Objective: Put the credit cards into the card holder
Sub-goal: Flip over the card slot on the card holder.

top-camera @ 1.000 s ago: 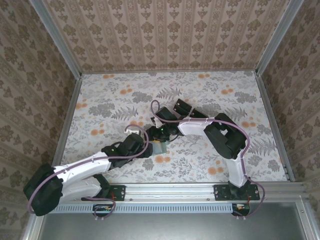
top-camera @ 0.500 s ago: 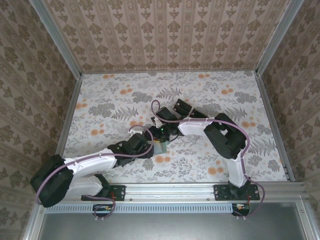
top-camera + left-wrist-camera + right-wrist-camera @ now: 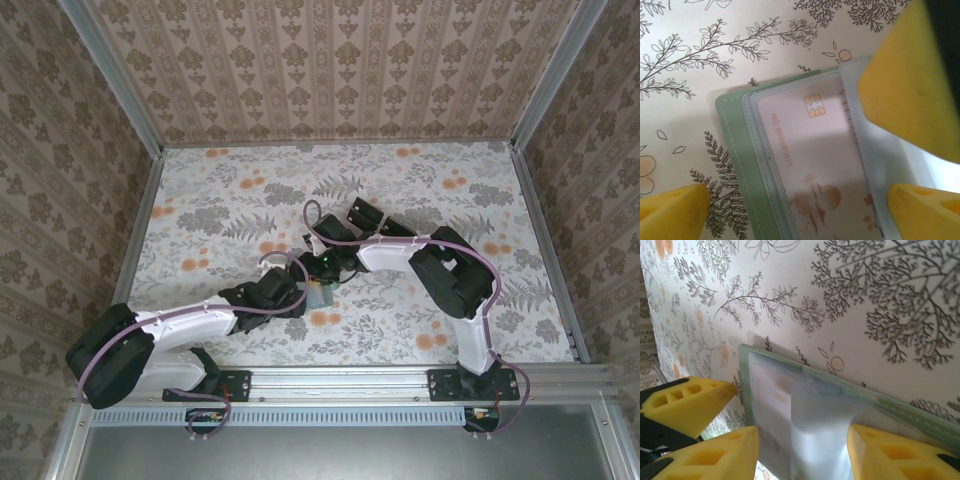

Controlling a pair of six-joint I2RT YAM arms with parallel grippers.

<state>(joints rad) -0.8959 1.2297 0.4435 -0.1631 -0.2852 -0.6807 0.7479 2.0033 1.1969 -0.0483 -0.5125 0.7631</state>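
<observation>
The sage-green card holder point(image 3: 320, 294) lies open on the flowered table between the two wrists. In the left wrist view its green edge point(image 3: 732, 140) and clear sleeves show, with a pale pink credit card point(image 3: 810, 145), gold chip uppermost, lying in a sleeve. My left gripper point(image 3: 798, 196) is open, one finger beside the wallet and the other over its clear sleeve. My right gripper point(image 3: 802, 435) is open too, its fingers either side of a raised clear sleeve leaf point(image 3: 822, 425). One right finger point(image 3: 910, 80) sits near the wallet's middle. The card point(image 3: 776, 395) shows faintly through the plastic.
A left finger point(image 3: 690, 400) sits close beside the right fingers. A black blocky object point(image 3: 364, 214) stands behind the right forearm. Patterned walls and metal rails point(image 3: 135, 240) enclose the table; the floral surface stretches open to the left and back.
The left arm's elbow has swung right and forward, and its wrist has edged closer over the wallet. The right arm has stayed put.
</observation>
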